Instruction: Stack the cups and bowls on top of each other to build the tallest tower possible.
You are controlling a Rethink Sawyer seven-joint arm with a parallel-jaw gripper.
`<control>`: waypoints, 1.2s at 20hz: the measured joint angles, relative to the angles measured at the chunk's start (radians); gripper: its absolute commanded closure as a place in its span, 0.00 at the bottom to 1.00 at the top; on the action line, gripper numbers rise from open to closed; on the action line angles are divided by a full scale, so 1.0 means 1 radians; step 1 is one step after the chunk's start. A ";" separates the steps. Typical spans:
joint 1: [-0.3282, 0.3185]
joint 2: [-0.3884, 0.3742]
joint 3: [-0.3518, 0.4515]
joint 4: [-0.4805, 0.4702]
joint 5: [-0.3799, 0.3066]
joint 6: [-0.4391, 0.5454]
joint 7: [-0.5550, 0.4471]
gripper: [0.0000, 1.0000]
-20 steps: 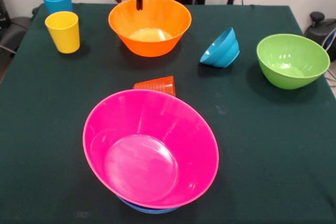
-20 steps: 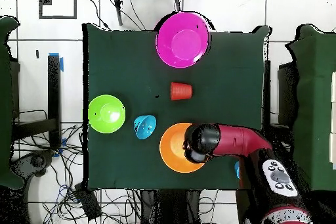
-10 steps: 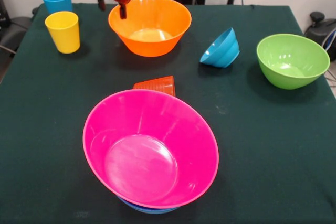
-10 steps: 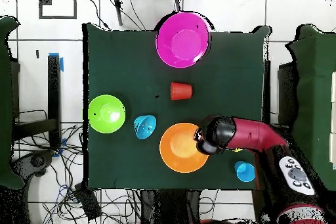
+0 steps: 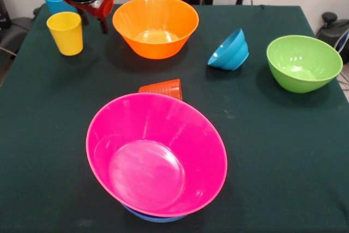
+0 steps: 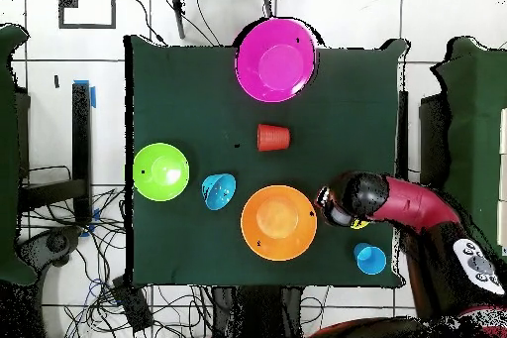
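The tower (image 5: 157, 159), a pink bowl over blue rims, sits at the table edge far from my pincer (image 5: 94, 23). The yellow cup (image 5: 65, 33) stands just beside my pincer, the orange bowl (image 5: 155, 25) near its other side. I cannot tell whether my pincer is spread or closed.

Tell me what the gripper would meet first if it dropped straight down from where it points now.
Probably bare tablecloth: the gripper hangs pointing down right beside the yellow cup, and overhead it partly covers the cup. It could narrowly miss and meet bare tablecloth.
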 measured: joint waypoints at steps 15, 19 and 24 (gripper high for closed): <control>-0.021 0.015 0.042 0.001 -0.033 0.000 0.000 0.00; -0.016 0.015 0.046 0.001 -0.033 0.000 0.000 0.00; -0.001 0.015 0.048 0.001 -0.033 0.000 0.000 0.00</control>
